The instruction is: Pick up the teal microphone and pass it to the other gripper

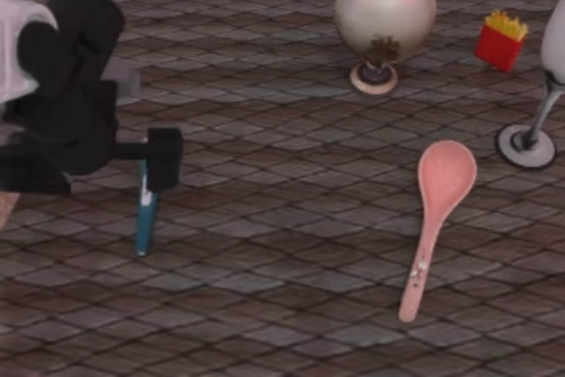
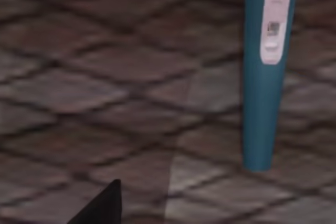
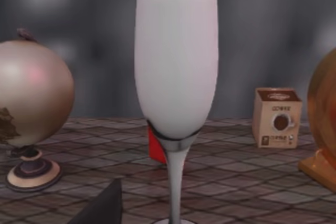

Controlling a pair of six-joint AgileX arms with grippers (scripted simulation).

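Top view: pink spoon [image 1: 437, 218] lies well right of teal microphone [image 1: 146, 214].

The left gripper [image 1: 163, 161] hangs directly over the teal microphone [image 1: 146, 218] at the table's left. A pink spoon [image 1: 434, 218] lies well apart, to the right.

Microphone [image 1: 145, 214] lies left, well apart from spoon [image 1: 435, 218].

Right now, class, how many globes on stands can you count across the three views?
2. A pale pearly globe on a ringed stand sits at the table's far edge, centre-right in the top view. An orange-gold globe shows partly in the right wrist view. More may be hidden.
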